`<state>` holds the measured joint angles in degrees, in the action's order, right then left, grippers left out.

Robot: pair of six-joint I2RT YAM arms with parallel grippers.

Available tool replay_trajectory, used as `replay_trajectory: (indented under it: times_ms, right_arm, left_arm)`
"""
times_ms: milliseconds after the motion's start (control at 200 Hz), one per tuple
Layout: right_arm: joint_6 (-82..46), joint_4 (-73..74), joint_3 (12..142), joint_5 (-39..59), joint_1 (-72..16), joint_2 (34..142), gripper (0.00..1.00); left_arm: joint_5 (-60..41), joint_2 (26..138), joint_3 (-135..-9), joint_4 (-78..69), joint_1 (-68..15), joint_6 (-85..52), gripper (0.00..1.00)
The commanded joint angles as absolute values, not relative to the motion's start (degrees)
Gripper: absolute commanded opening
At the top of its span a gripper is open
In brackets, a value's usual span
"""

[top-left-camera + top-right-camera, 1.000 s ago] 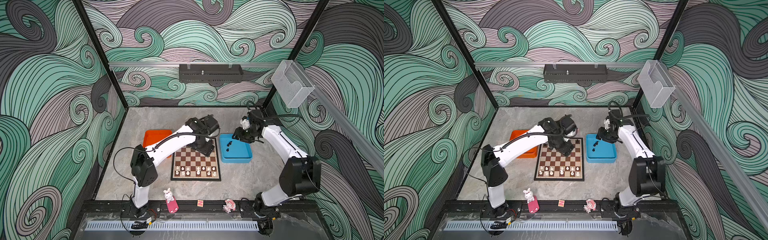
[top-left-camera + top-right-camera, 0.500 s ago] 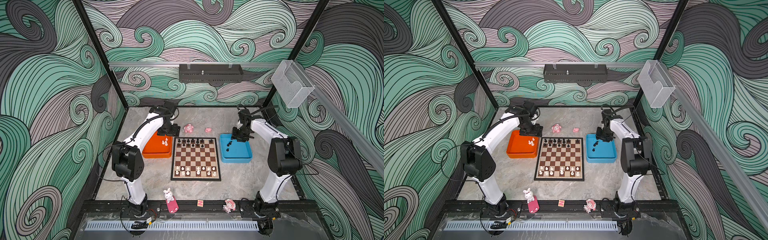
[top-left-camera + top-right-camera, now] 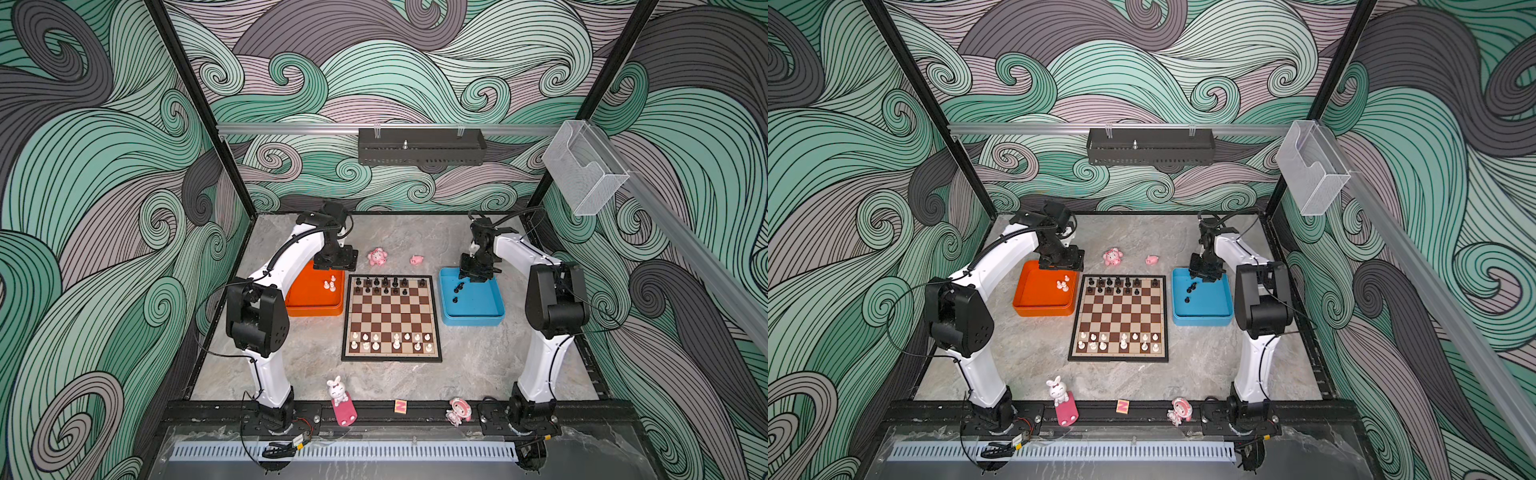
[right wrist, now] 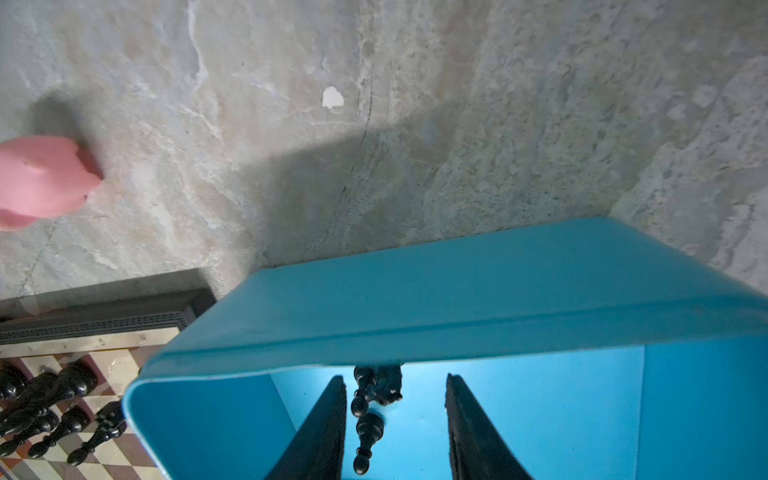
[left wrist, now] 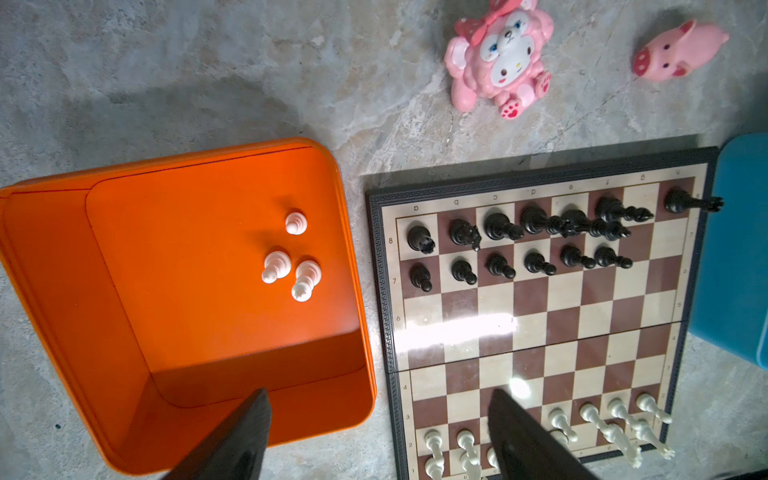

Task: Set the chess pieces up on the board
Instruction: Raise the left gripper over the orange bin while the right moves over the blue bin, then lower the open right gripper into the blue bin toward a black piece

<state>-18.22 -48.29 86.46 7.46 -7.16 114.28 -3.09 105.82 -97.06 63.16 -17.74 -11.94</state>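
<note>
Left of the board (image 3: pixel 390 318), the left gripper (image 5: pixel 379 395) hangs released over the orange tray (image 5: pixel 124 291), where three white pieces (image 5: pixel 276 266) sit. Right of the board, the right gripper (image 4: pixel 395 378) straddles black pieces (image 4: pixel 365 428) in the blue tray (image 4: pixel 457 299), jaws apart, gripping nothing.

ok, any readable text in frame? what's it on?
"a b c d e f g h": far border of the board, left wrist view.
"8 7 6 4 3 2 1": board's side border; the 5 is lost in glare.
"N": small block, in both top views.
Nothing else readable.
</note>
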Motion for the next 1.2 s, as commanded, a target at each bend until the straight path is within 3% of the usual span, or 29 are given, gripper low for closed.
replay_trajectory:
  times_ms: [0,160,650,756,846,1046,1196]
  right_arm:
    - [-13.8,-49.8,88.4,7.5,-7.1,114.4,0.42]
    - [-4.1,-50.4,88.4,11.6,-6.1,113.2,0.49]
    - [18.3,-49.9,87.2,18.8,-5.6,113.7,0.51]
    - [16.0,-49.9,86.9,16.4,-5.6,114.7,0.47]
    - [6.4,-48.8,86.7,12.1,-5.5,115.1,0.41]
    - [-16.2,-47.0,83.8,11.5,-5.4,112.9,0.43]
    - [-23.6,-46.6,82.5,10.6,-6.0,111.9,0.45]
  left_arm:
    - [-3.8,106.5,-97.3,63.0,-17.2,-11.3,0.85]
    - [-4.0,105.9,-96.4,62.6,-17.2,-11.2,0.84]
    - [-5.3,105.2,-95.1,61.9,-17.2,-11.2,0.85]
    - [-5.2,104.9,-94.8,61.7,-17.2,-11.1,0.85]
    - [-5.2,105.1,-94.7,61.8,-17.2,-11.1,0.85]
    - [-5.3,105.5,-95.0,61.9,-17.2,-11.1,0.85]
    - [-5.2,105.4,-94.6,61.7,-17.2,-11.1,0.85]
